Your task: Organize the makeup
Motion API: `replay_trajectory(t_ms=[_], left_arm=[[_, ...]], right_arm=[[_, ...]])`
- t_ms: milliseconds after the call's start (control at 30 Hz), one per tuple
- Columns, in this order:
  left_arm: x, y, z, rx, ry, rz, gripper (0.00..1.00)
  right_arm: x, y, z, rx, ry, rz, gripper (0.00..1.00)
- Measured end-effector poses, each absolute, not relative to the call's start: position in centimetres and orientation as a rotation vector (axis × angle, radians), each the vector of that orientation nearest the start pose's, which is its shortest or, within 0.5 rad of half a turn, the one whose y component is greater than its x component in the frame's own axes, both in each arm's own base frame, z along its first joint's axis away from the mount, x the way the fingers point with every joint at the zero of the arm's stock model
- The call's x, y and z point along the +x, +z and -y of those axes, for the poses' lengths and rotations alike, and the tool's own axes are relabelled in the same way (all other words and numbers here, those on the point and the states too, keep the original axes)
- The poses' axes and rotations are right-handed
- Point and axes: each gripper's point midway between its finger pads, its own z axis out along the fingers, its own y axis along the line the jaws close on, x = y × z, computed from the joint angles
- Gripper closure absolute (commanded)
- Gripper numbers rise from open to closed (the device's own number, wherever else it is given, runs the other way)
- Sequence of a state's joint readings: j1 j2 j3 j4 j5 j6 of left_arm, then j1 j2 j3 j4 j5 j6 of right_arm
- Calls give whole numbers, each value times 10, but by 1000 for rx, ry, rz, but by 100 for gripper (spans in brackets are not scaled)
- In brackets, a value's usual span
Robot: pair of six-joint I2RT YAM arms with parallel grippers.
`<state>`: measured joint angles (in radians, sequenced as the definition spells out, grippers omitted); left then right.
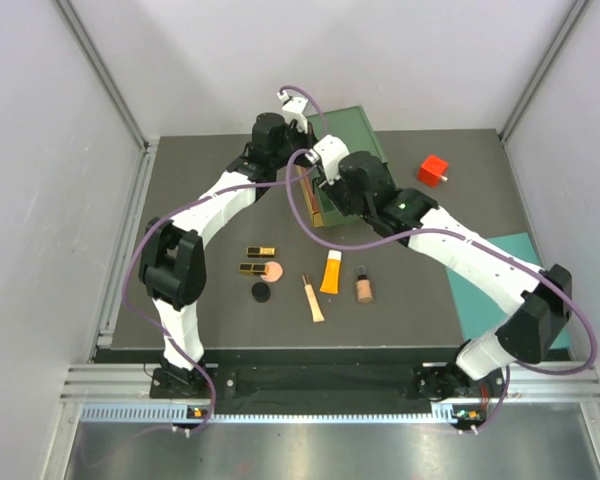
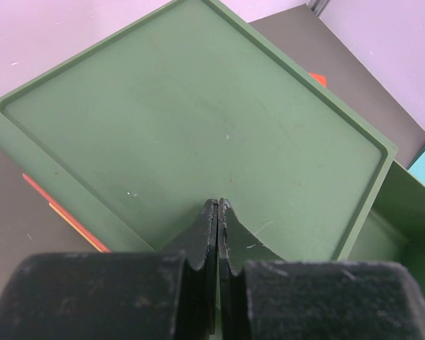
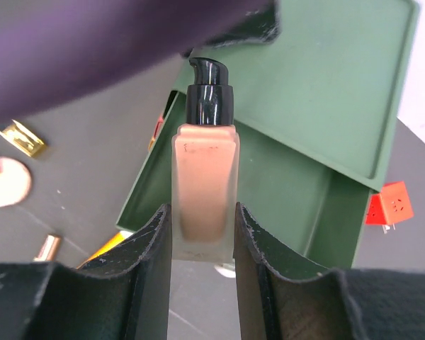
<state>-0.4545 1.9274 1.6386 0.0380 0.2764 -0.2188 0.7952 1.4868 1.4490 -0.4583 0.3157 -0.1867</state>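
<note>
Pinching a tan bottle by its lower sides, my right jaws hold it upright between them, with the black pump cap pointing away from them. Just beyond the bottle is the green box, with its drawer pulled out toward the jaws and standing open. I cannot tell whether the bottle is already over the drawer or just short of it. To the right of these jaws, past the drawer's corner, sits the red cube. To their left, on the table, I catch the edge of the peach compact. A purple cable blurs across the top of that wrist view.

My left jaws are pressed together with nothing between them. They hover over the box's flat lid, which fills the view ahead of them.

From overhead, the other makeup lies on the table well back from both jaws, toward the arm bases. The two gold-black cases lie one beside the other, with the compact just beside the nearer one. The black disc is close in front of the compact. Further right are the peach tube, the orange tube and a second bottle. A teal mat lies far off to the right of the right jaws.
</note>
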Motion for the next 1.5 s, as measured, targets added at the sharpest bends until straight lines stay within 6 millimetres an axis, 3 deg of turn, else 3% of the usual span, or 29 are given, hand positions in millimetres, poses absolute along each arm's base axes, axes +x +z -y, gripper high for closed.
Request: replay_trajectory(t_ms=[167,300,600,800,1033,1167,1367,1433,1500], left_arm=[[502,250,309,413,-726,-1828,100],[502,249,309,412,-726,-1829,100],[502,250,308,412,-725,-1829,100],[503,250,308,412,-721,-1829,100],[503,250,308,414,-718,-1829,100],[504,250,308,419,-713,-1829,100],[505,250,308,420,-712,-1831,100],[505,250,308,420,-712,-1831,100],[505,250,308,421,-712,-1831,100]], right_arm=[[353,252,-269,-850,3,-1932,100],[354,247,-266,-871,-27,-1940,99],[358,247,-257,-893,-85,-1932,53],[362,249,-251,-876,-126,-1930,39],[363,251,-248,-845,-140,-1934,37],[359,264,-246,-785,-101,-1925,34],[336,307,-240,-652,69,-1875,35],[324,307,-239,-635,135,-1879,35],[310,294,-238,-633,194,-1917,36]])
